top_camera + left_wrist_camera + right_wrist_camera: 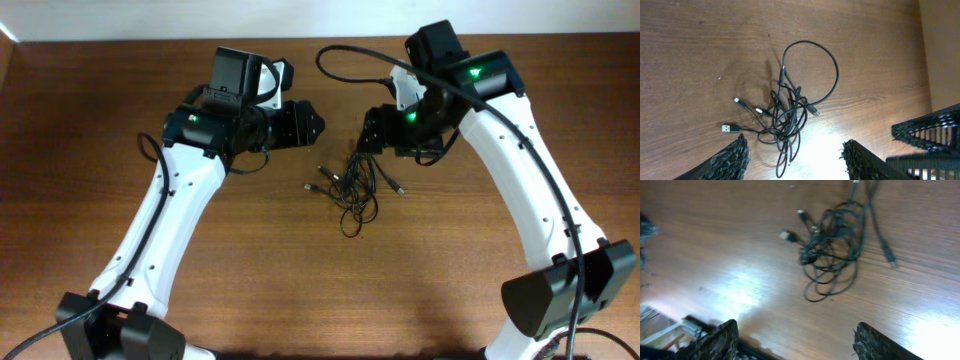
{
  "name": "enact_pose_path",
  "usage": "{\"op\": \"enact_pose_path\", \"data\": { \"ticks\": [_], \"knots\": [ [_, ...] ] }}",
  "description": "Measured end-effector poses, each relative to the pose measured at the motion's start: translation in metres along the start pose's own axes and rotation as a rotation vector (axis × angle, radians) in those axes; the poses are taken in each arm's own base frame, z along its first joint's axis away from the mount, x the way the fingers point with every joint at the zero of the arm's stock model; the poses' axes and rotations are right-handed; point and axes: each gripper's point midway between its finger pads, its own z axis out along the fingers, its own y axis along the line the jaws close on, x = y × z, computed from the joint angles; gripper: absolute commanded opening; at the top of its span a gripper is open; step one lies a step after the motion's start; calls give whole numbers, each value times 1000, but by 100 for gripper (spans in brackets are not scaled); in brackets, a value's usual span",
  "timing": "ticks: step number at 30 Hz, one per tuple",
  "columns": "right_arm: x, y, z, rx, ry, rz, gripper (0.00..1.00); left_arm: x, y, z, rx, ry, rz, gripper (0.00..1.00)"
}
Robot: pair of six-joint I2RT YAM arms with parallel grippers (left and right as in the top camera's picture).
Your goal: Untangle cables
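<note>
The cables (354, 186) lie as one small clump of thin black cords on the wooden table (100, 120), with plug ends sticking out to the left and right. My left gripper (314, 124) is open and empty, just up-left of the clump. My right gripper (368, 131) is open and empty, just above the clump. In the left wrist view the clump (787, 112) has a big loop at its top, and the open fingers (795, 155) straddle its lower end. In the right wrist view the clump (832, 240) lies ahead of the open fingers (795, 337).
The thicker black cables of the arms run along both white arms; one arches over the table's back (345, 55). The other gripper's black finger (930, 132) shows at the right edge of the left wrist view. The table's far edge meets a white wall.
</note>
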Motion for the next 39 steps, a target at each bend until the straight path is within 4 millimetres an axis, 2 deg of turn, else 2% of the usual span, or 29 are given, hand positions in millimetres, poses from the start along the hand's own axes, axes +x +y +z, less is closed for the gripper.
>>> {"op": "enact_pose_path", "data": {
  "ticks": [2, 4, 5, 6, 8, 10, 13, 15, 17, 19, 22, 23, 24, 25, 26, 28, 30, 31, 33, 35, 37, 38, 39],
  "knots": [
    [-1, -13, -1, 64, -10, 9, 76, 7, 3, 0, -15, 26, -1, 63],
    [-6, -30, -6, 98, -23, 44, 76, 13, 5, 5, -24, 53, -1, 56],
    [-9, -42, -10, 110, -31, 72, 76, 21, 7, 16, -33, 96, 5, 55],
    [-14, -69, -20, 131, -45, 144, 76, 35, 9, 35, -44, 163, 27, 54],
    [-17, -103, -34, 148, -62, 235, 76, 64, 12, 66, -57, 289, 95, 48],
    [-17, -110, -37, 152, -65, 257, 76, 77, 15, 84, -70, 341, 146, 44],
    [-17, -111, -37, 152, -65, 257, 76, 84, 26, 118, -93, 368, 196, 38],
    [-17, -111, -37, 152, -65, 257, 76, 84, 31, 134, -94, 365, 213, 28],
    [-17, -111, -37, 152, -66, 253, 76, 85, 29, 146, -88, 357, 237, 25],
    [-17, -111, -37, 152, -65, 250, 76, 86, 23, 161, -73, 344, 265, 25],
    [-17, -110, -37, 152, -64, 243, 76, 85, 12, 168, -48, 319, 292, 31],
    [-17, -109, -36, 151, -63, 239, 76, 88, 7, 169, -40, 325, 302, 36],
    [-17, -108, -36, 151, -62, 236, 76, 93, 0, 170, -30, 333, 316, 32],
    [-17, -107, -35, 151, -60, 232, 76, 97, -4, 171, -25, 339, 325, 21],
    [-16, -105, -34, 150, -58, 227, 76, 106, -14, 174, -14, 353, 349, 16],
    [-16, -104, -34, 150, -57, 226, 76, 118, -20, 181, -18, 373, 365, 15],
    [-16, -104, -34, 150, -57, 222, 76, 124, -12, 190, -49, 393, 330, 10],
    [-16, -104, -34, 150, -57, 221, 76, 126, -6, 196, -64, 399, 306, 0],
    [-16, -104, -34, 150, -56, 218, 75, 133, 3, 205, -88, 421, 258, 0],
    [-16, -103, -34, 143, -55, 211, 75, 136, 7, 203, -102, 433, 230, 0],
    [-15, -85, -32, 38, -35, 125, 74, 130, 15, 197, -116, 433, 198, 0],
    [-14, -71, -32, -34, -26, 75, 73, 122, 17, 188, -116, 422, 180, 0],
    [-13, -55, -31, -111, -21, 19, 73, 92, 13, 162, -78, 359, 142, 0]
  ]
}}
